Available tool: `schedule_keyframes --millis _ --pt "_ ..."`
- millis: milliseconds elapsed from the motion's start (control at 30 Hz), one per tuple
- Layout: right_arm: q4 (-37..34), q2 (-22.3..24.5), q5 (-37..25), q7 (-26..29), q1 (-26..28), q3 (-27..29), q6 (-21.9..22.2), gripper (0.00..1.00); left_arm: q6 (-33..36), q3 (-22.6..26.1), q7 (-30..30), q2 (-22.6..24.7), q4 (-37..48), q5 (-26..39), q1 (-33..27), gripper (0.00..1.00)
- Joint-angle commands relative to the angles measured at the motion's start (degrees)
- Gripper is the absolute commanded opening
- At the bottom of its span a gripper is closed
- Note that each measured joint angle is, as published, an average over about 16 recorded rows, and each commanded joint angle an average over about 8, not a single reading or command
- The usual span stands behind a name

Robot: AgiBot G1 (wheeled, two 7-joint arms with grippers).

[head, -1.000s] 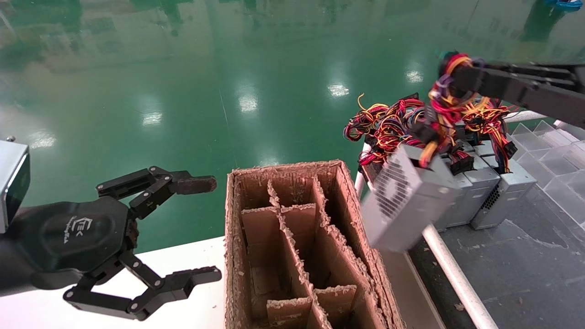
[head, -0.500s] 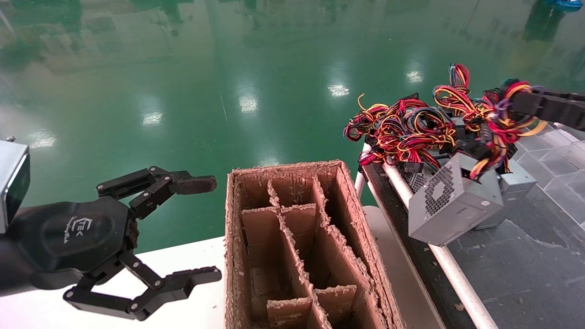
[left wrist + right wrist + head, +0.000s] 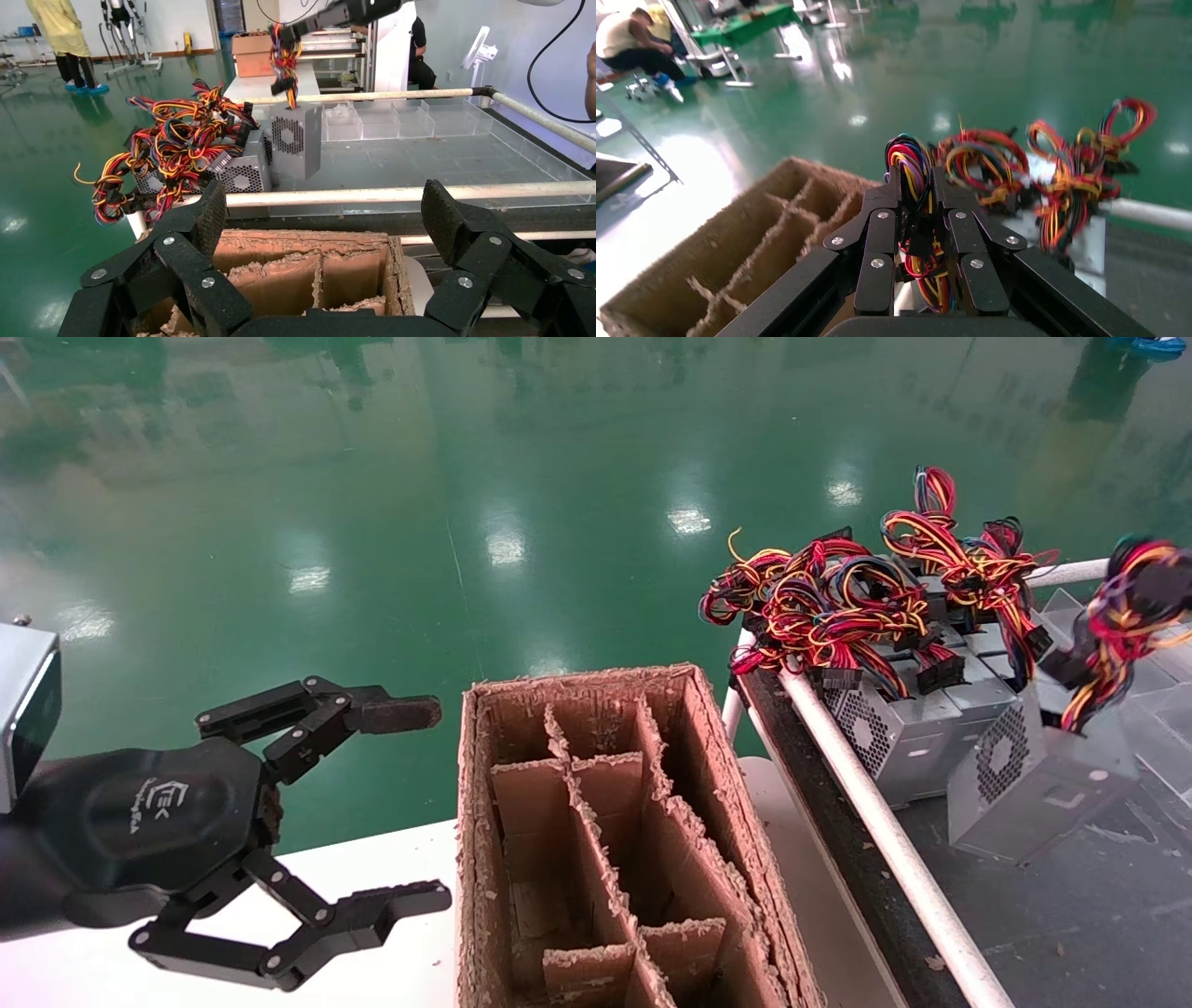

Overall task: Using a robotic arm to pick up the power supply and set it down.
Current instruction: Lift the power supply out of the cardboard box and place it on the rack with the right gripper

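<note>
right claw (image 3: pixel 916 203), mostly cut off in the head view, is pinching the wire bundle (image 3: pixel 1122 617); the grey honeycomb-vented power supply (image 3: pixel 1034 775) is dangling tilted; left claw (image 3: pixel 410 803) is idling wide open.

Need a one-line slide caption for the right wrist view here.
Right gripper shut on the power supply's wire bundle, to the right of the partitioned cardboard box.

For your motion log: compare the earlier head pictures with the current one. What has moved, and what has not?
The right gripper, shut on the wire bundle, carried the hanging power supply rightward, from beside the cardboard box to over the dark tray. The left gripper, open, the box and the other supplies stayed put.
</note>
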Motion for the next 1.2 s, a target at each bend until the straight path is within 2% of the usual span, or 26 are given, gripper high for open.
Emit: schedule_keyframes --millis 33,333,433,667,700,900,933,1200 --pt "-0.9 -0.38 -0.51 -0.7 -0.15 -0.58 0.14 0.0 0.0 0.0 0.0 0.0 0.0 0.0 0.0 1.0" --pt "-2.61 -3.31 -3.65 -2.68 1.42 -3.6 -0.24 0.0 0.0 0.0 0.0 0.0 0.0 0.0 0.0 1.0" --pt "-3.01 -3.92 -3.62 -3.16 1.8 -4.21 -0.31 0.08 0.0 0.0 0.0 0.0 0.0 0.0 0.0 1.0" --pt "-3.4 -5.17 -3.08 -4.54 2.19 -5.67 -0.48 0.09 0.0 0.0 0.0 0.0 0.0 0.0 0.0 1.0" --pt "-3.5 -5.3 -2.95 -4.64 2.21 -5.87 -0.49 0.19 0.0 0.0 0.0 0.0 0.0 0.0 0.0 1.0" --pt "-4.38 -5.98 -2.22 -4.78 2.5 -7.08 -0.45 0.92 0.0 0.0 0.0 0.0 0.0 0.0 0.0 1.0" --pt "-4.54 -6.07 -2.1 -4.79 2.58 -7.27 -0.45 1.0 0.0 0.0 0.0 0.0 0.0 0.0 0.0 1.0" --pt "-5.88 -6.46 -1.25 -5.14 3.23 -8.55 -0.37 1.0 0.0 0.0 0.0 0.0 0.0 0.0 0.0 1.0"
